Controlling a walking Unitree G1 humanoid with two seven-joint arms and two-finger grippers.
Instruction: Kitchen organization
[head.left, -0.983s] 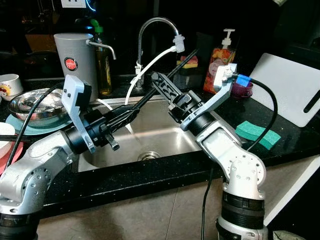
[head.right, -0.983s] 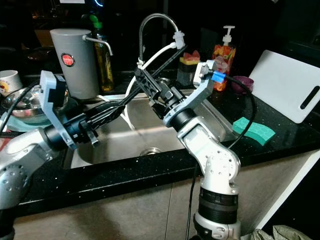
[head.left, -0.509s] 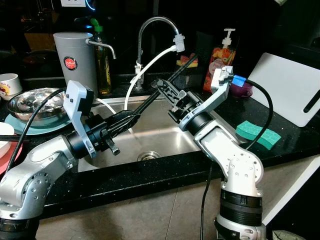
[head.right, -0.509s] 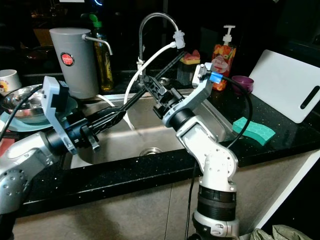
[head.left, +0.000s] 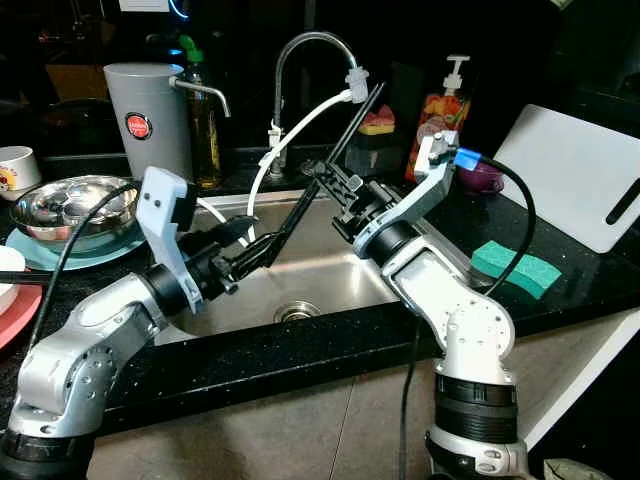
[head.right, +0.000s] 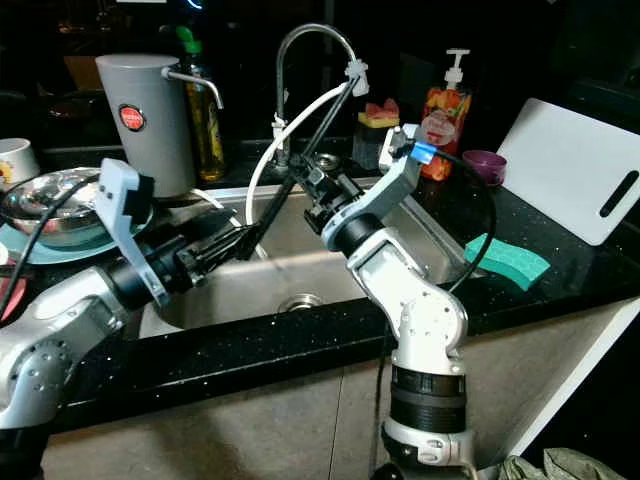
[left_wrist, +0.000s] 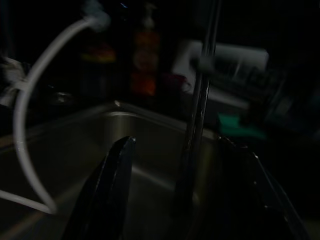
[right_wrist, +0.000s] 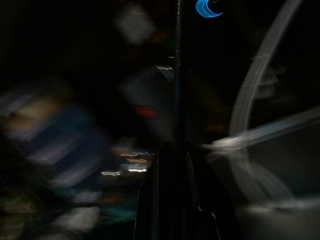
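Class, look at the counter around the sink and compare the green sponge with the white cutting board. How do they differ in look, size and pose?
Colour: the sponge is green; the cutting board is white.
Size: the sponge is small; the cutting board is far larger.
Pose: the sponge lies flat on the black counter; the cutting board looks propped up at a tilt.
Detail: the cutting board has a dark slot handle near one edge; the sponge has none.
Both sit on the counter to the robot's right of the sink.

You see two silver, rounded metal arms with black ribbed joint rings. Each wrist carries a pale grey angular camera bracket; the right arm's bracket has a blue plug at its 2 o'clock with a black cable looping off. Long black fingers extend from each wrist.
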